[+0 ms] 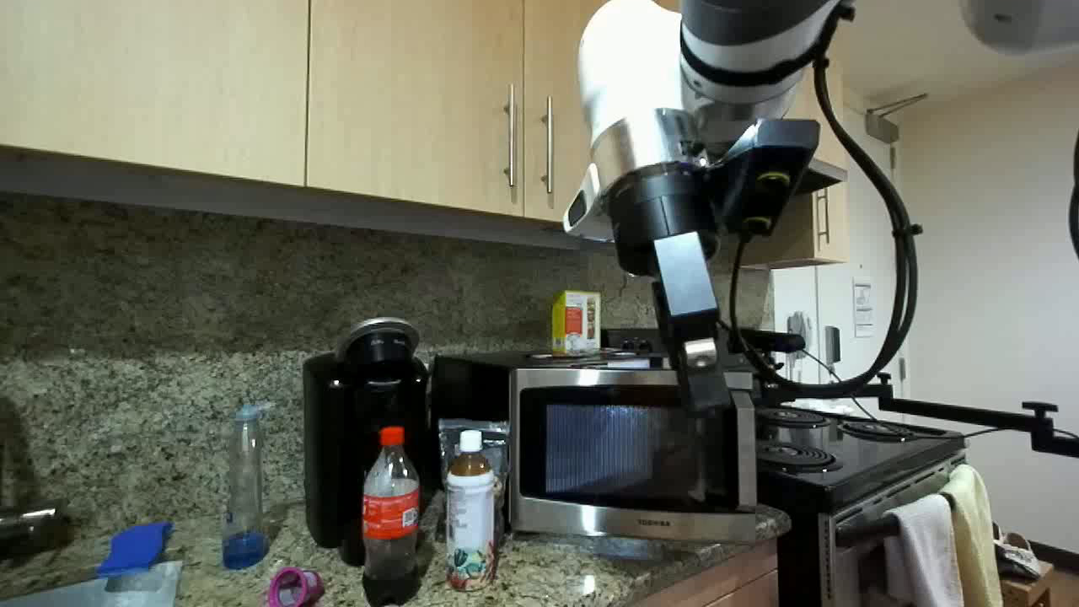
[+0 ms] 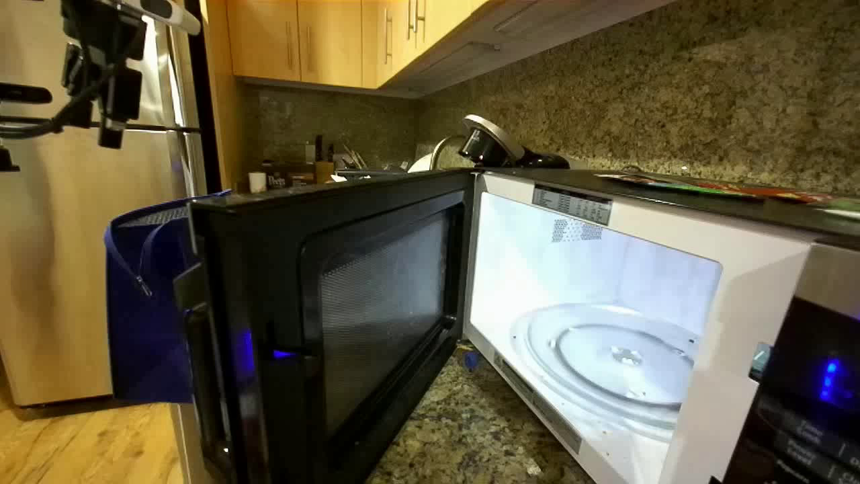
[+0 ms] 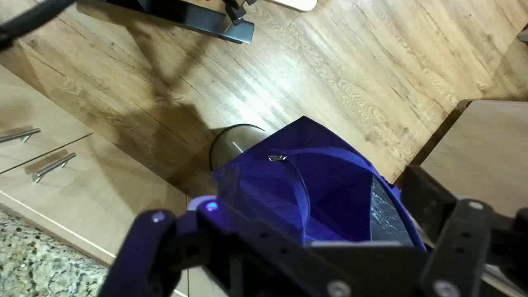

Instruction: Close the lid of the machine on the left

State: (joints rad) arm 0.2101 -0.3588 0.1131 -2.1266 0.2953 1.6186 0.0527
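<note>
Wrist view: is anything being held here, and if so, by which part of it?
Nothing is held: the jaws stand open, and the blue bag shows beyond them.

lid [image 1: 379, 342] atop coffee mkr [image 1: 358, 413], l. of micro [image 1: 607, 447]

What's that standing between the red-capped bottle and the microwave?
In an exterior view, a white-capped bottle stands between the red-capped bottle and the microwave, with a silvery pouch partly showing behind it.

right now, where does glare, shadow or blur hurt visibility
Wrist view: glare on the floor, a shadow beside it, the end effector blurred; in an exterior view, the black coffee maker loses detail; in an exterior view, the microwave interior glows almost white.
</note>
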